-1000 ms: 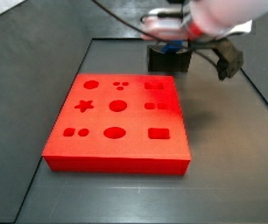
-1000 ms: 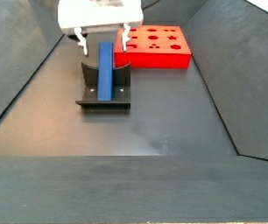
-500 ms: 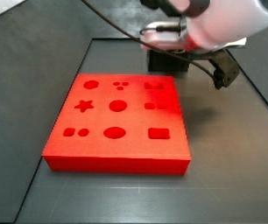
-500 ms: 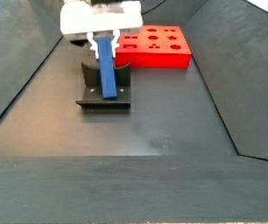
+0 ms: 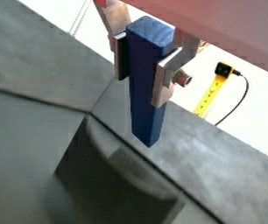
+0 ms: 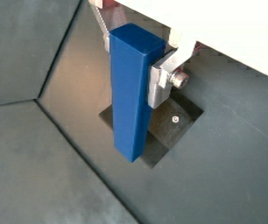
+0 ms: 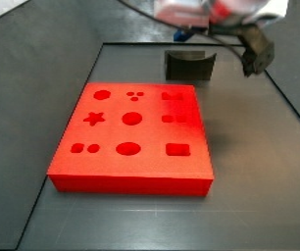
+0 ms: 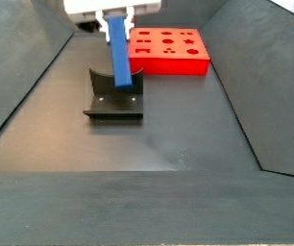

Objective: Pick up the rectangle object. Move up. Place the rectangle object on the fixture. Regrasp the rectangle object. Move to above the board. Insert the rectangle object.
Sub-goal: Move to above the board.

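A: Which step is in hand?

B: I judge it the move to above the board. The claw [image 8: 115,13] is clamped on the upper end of the blue rectangle object [image 8: 116,53], which hangs at a slant, its lower end clear of the fixture [image 8: 113,100]. In both wrist views the silver fingers [image 6: 164,77] press the bar's flanks.

A: Where is the board?

B: In a side view the red board [image 8: 172,54] lies at about two o'clock from the fixture, just beside it. In a side view the board [image 7: 133,137] shows its circles, star and squares.

A: And the next move?

B: A level carry across to the board, holding the bar, then lining its square end over a matching cut-out.

A: The surroundings?

B: A dark, matte worktop [image 8: 176,144] with sloping dark walls around it.
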